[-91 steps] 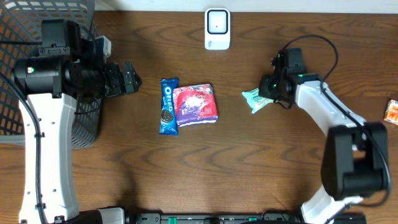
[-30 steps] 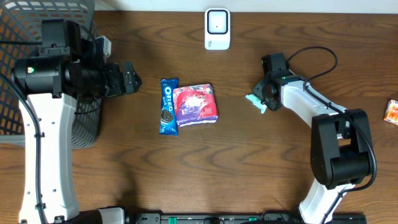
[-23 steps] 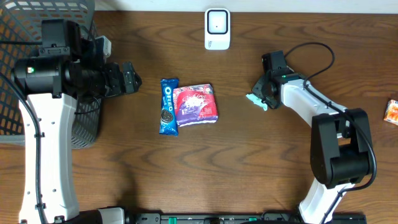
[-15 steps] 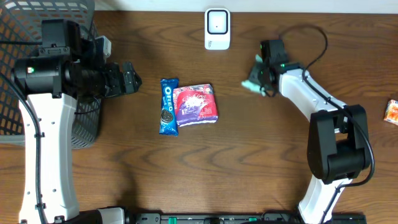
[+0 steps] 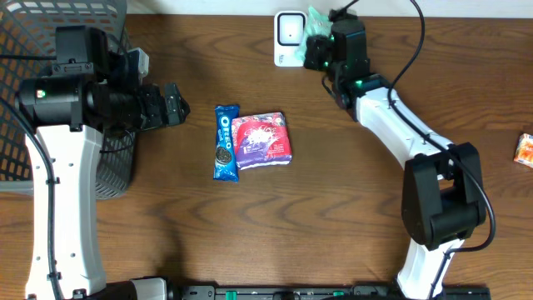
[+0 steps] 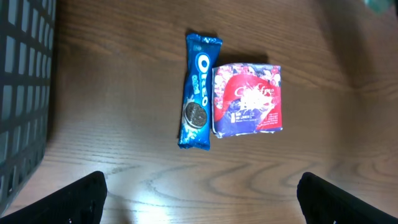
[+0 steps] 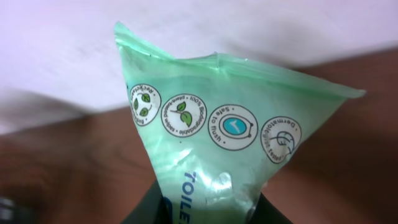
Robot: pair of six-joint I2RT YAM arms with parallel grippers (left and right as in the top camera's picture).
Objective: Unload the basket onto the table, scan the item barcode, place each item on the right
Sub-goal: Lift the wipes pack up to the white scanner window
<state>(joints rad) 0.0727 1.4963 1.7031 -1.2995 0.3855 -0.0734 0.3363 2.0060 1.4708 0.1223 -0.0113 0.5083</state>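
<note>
I have the packet (image 7: 217,143) up between the fingers of my right pincer (image 5: 320,42), at the far edge of the table (image 5: 350,217). The scanner (image 5: 291,38) stands just to that pincer's left. Nearer me and further left lie a cookie pack (image 5: 226,142) and a snack bag (image 5: 263,139), touching side by side, the cookie pack leftmost. My left pincer (image 5: 176,107) hangs just left of them, with the basket (image 5: 33,33) to its left. Well off to the right pincer's right lies a small pack (image 5: 525,150).

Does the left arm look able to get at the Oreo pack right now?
Probably yes. The left gripper is open and empty, with bare table between it and the Oreo pack; the red pack borders only its far side.
</note>
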